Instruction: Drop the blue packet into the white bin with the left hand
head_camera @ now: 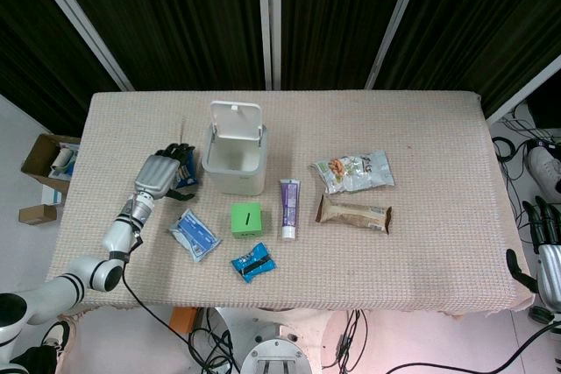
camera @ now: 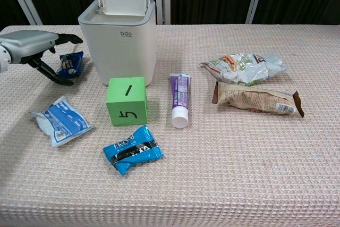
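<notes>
1. Table (head_camera: 421, 243) – covered in a beige woven cloth, with dark curtain panels and pale frame bars behind it. Grey floor shows at both sides; a cardboard box (head_camera: 48, 159) sits on the floor off the left edge, and cables trail below the front.
2. White bin (camera: 118, 38) stands at back-left of the cloth, its lid tipped up and open.
3. Left hand (camera: 37, 49) reaches in over the left side of the table, palm down, fingers spread and curved downward. The blue packet (camera: 70, 63) stands just beside the fingertips, between the hand and the bin. Whether the fingers touch or pinch it cannot be told from either view – the head view hides most of the packet under the hand.
4. Right hand (head_camera: 545, 247) hangs off the table's right edge, cut by the frame; its fingers point up and look slightly parted, with nothing seen in them.
5. Also on the cloth: a pale blue pouch (camera: 59, 123), a green cube (camera: 127, 101), a blue-and-black wrapper (camera: 133, 150), a purple tube (camera: 180, 99), a snack bag (camera: 243, 66) and a tan bar wrapper (camera: 257, 99) just in front of it.
</notes>
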